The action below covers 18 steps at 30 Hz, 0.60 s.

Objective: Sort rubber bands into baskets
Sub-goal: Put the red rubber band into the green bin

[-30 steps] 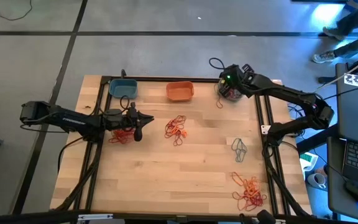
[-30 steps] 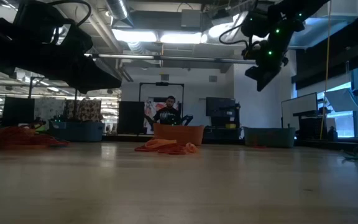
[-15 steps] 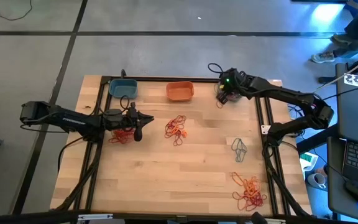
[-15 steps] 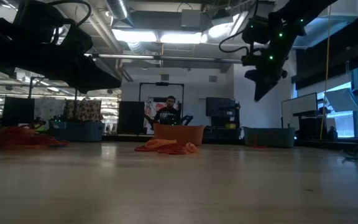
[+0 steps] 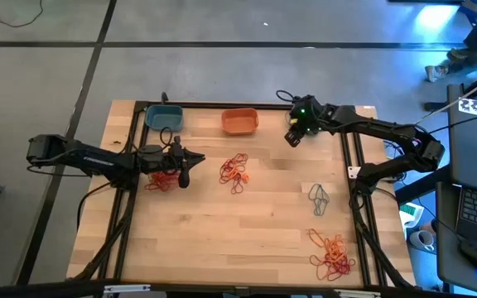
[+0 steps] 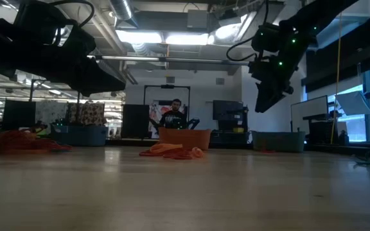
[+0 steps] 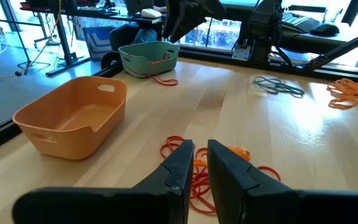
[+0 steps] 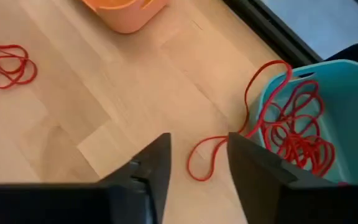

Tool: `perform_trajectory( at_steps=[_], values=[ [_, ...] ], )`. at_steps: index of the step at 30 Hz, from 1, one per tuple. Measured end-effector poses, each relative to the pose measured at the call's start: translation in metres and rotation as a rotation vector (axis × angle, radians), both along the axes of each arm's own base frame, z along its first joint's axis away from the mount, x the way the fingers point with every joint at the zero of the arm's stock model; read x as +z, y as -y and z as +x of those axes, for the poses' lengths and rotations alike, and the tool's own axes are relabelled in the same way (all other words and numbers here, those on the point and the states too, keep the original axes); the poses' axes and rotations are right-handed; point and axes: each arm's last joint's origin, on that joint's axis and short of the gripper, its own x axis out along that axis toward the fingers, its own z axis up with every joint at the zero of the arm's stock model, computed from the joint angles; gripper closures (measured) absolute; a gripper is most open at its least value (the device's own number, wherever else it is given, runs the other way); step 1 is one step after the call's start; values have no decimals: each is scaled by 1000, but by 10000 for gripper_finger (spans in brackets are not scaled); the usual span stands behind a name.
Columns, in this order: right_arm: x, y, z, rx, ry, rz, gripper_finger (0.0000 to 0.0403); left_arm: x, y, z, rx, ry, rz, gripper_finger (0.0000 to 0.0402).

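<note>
Right gripper (image 5: pixel 293 137) shifted off the teal basket (image 8: pixel 328 118) toward the tabletop (image 5: pixel 263 232) centre, jaws now parted and empty, red rubber bands (image 8: pixel 291 134) trailing over that basket's rim, three baskets along the far edge, four band heaps, left gripper (image 5: pixel 184 176) nearly closed, empty.
</note>
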Motion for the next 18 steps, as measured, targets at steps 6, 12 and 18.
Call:
perform_trajectory(
  at_steps=[6,12,18],
  values=[
    [-5,-12,8,72,15,31,215,0,0,0,0,0,0,357],
    [-18,-22,23,98,-35,31,222,0,0,0,0,1,0,357],
    [-31,-25,30,72,-111,-4,225,0,0,0,0,0,-1,356]
  ],
)
